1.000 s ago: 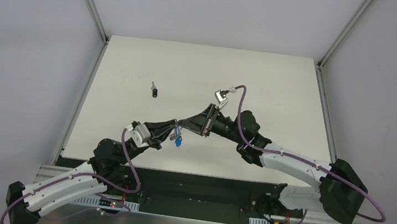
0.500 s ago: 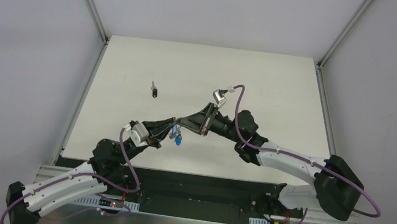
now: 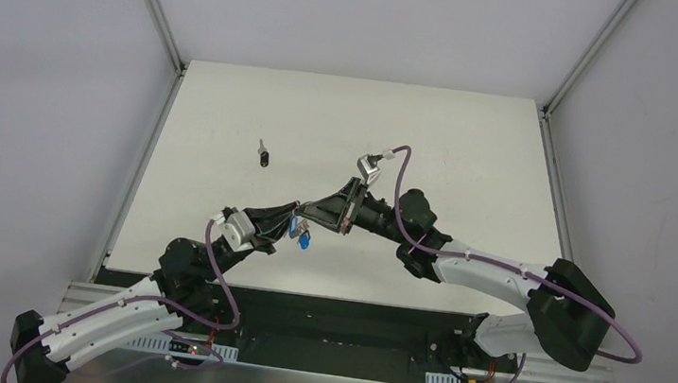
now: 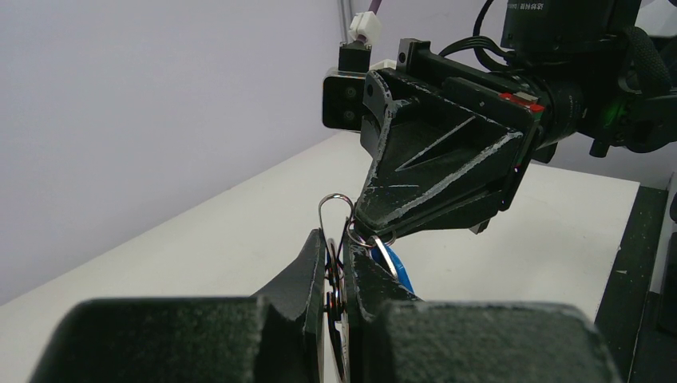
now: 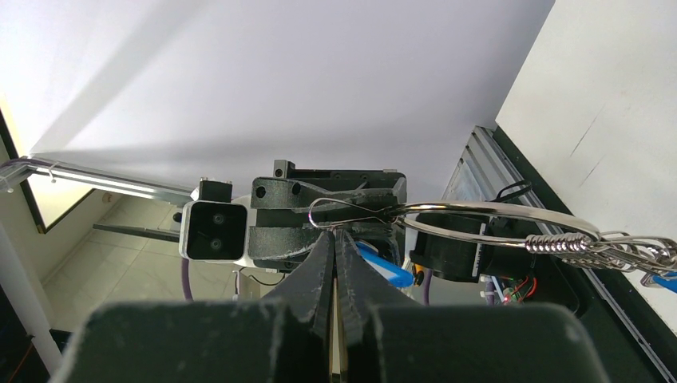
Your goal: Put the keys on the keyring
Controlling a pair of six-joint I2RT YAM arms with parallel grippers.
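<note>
Above the tabletop [image 3: 473, 149], the left gripper [image 4: 339, 257] has its jaws clamped on the keyring [image 5: 495, 207], with a blue key [image 3: 305, 238] dangling below. The right gripper [image 5: 335, 239] has its jaws fully closed, tips against the ring's wire; any pinch is unclear. Threading seems underway. Next, likely fetch the loose key [image 3: 265, 155] lying well apart.

White shells cover the left arm [image 3: 103, 324] and right arm [image 3: 488, 272] between black joints, each trailing a purple cable [image 3: 397, 186]. The right gripper [image 4: 370, 232] is matte black, wedge-shaped, ribbed, its edges scuffed pale, with a red mark [image 4: 515, 97]
</note>
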